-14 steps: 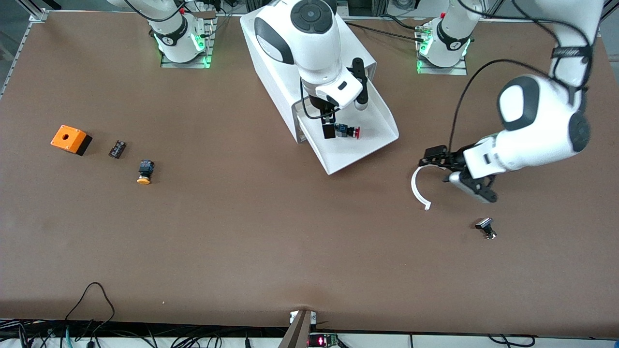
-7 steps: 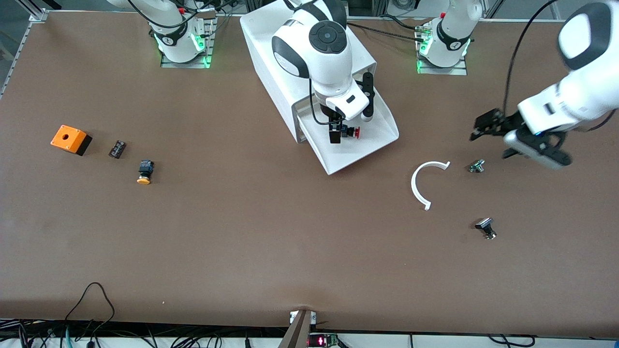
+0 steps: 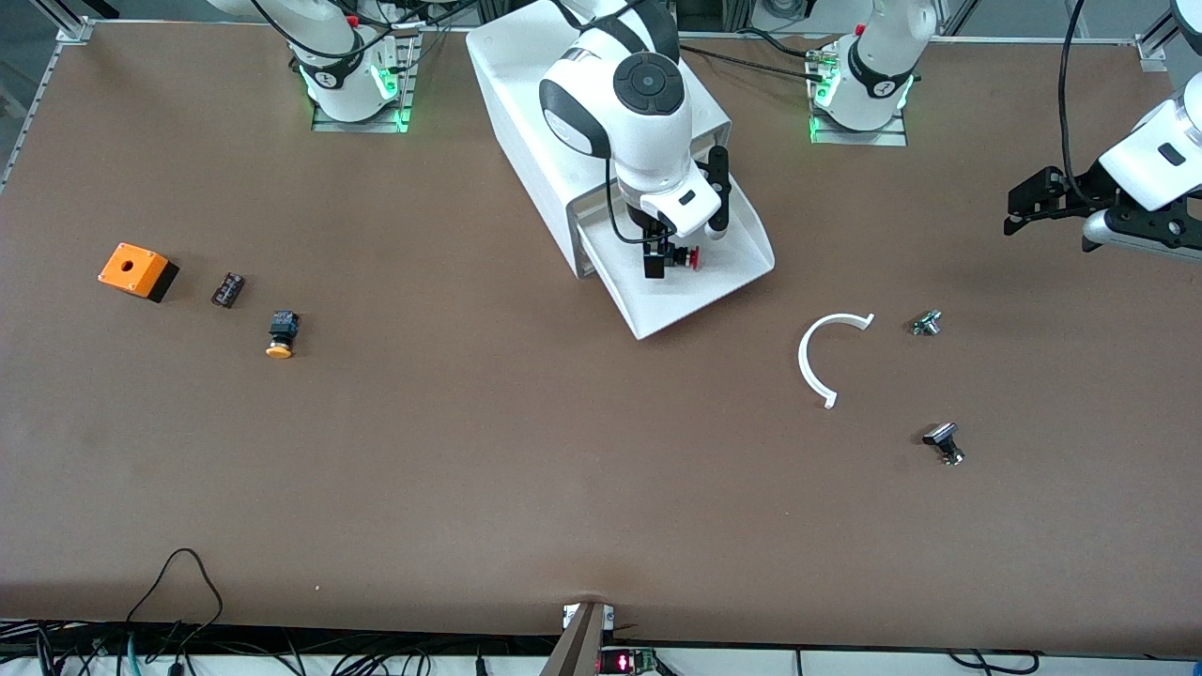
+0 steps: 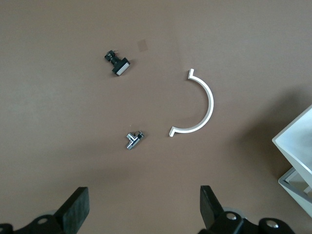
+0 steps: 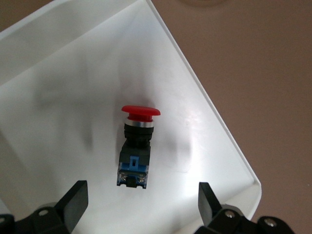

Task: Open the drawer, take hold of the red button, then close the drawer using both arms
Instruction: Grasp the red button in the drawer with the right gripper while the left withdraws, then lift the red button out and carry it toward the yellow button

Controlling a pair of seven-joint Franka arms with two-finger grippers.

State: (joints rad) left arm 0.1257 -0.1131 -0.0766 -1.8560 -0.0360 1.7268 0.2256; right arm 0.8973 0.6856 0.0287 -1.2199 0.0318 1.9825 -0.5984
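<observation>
Robotics lab, test-bench setup. Wide brown counter (image 3: 470,451) with a matte covering, framed by aluminium extrusion rails (image 3: 38,84) at the edge. Two white arms bolted to base plates (image 3: 357,117) along one side, green status lights glowing at each base. Bundled black cables (image 3: 169,582) trail off the counter edge nearest the front camera; a small device with a red display (image 3: 615,662) is mounted there. Small industrial parts laid out well apart: orange box (image 3: 136,269), yellow-capped button (image 3: 280,335), white curved strip (image 3: 822,357), metal fittings (image 3: 926,323). White cabinet (image 3: 563,122) sits between the bases.
</observation>
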